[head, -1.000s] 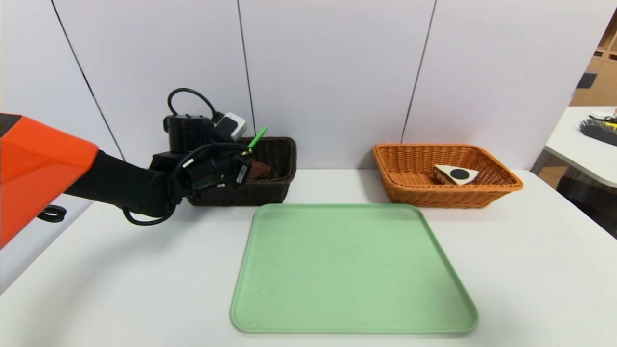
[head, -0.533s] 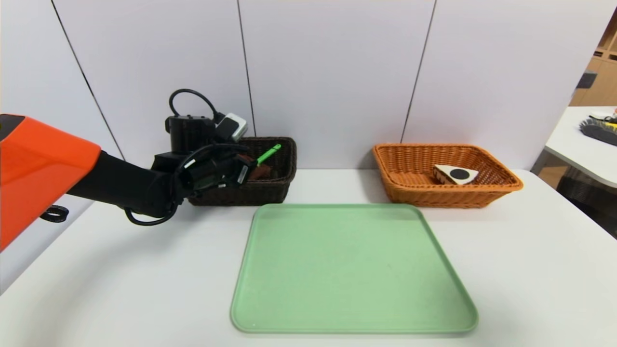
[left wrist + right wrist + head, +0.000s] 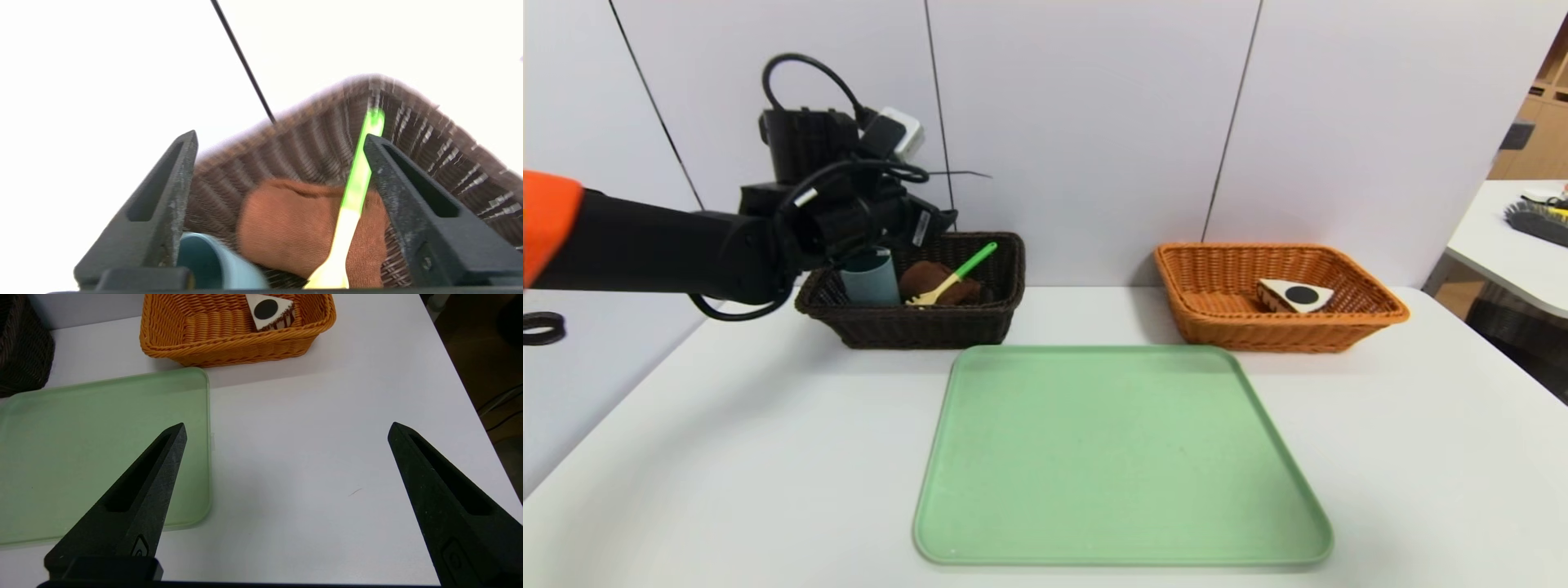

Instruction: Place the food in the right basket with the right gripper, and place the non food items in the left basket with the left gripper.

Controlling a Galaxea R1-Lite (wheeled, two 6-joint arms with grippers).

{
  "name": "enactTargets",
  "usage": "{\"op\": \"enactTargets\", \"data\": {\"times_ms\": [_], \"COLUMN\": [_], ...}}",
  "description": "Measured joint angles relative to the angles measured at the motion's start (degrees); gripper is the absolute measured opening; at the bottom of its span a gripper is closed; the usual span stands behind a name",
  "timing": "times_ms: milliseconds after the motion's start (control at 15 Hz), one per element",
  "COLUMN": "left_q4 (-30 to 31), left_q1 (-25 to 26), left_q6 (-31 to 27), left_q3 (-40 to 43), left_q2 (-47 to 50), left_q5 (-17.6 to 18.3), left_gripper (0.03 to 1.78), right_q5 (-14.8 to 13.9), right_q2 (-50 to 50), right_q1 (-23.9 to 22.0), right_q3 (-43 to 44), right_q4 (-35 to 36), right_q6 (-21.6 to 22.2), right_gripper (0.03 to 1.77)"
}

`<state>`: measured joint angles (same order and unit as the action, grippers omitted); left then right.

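Observation:
The dark brown left basket holds a blue-grey cup, a rolled brown towel and a yellow spoon with a green handle that lies across the towel. My left gripper hovers above that basket, open and empty; in the left wrist view the towel, the spoon and the cup lie below its open gripper. The orange right basket holds the cake slice, pale side up. My right gripper stands open over bare table.
A pale green tray lies in the middle of the white table, in front of both baskets, with nothing on it. A second white table with a brush stands at the far right. Wall panels rise just behind the baskets.
My left gripper has opened and let go of the spoon, which dropped onto the towel in the dark basket. The left arm then rose up. The right side is unchanged.

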<state>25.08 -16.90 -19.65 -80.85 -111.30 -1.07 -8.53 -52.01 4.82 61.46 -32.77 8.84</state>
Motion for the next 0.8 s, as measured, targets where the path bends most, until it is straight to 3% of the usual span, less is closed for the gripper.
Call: {"op": "enactTargets", "data": {"times_ms": [267,533,667,800], "left_q4": [-20.72,-43.62,-51.7,-53.93], "left_q1": [-0.07,-0.6,-2.01,-1.78], "left_q6": [2.18,10.31,14.48,16.02], "left_q3": [-3.11,-2.17,-0.35,3.36], "left_q2": [13.35,29.66,37.44,43.58], "left_q5": [-1.34,-1.76,-3.96,-8.55], "left_gripper": [1.56,1.62,1.64,1.66], "right_q5": [1.37,2.52,3.58,4.07], "right_q2": [-0.04,-1.51,-3.84,-6.12], "right_q1": [0.0,0.09,0.24,0.8], "right_q3": [-0.48,-0.41,0.77,1.76], "right_q4": [-0.57,-4.19,-4.55,-4.55], "right_q6": [-1.79,-6.64,-6.94,-7.44], "right_gripper": [1.7,1.7,1.7,1.7]}}
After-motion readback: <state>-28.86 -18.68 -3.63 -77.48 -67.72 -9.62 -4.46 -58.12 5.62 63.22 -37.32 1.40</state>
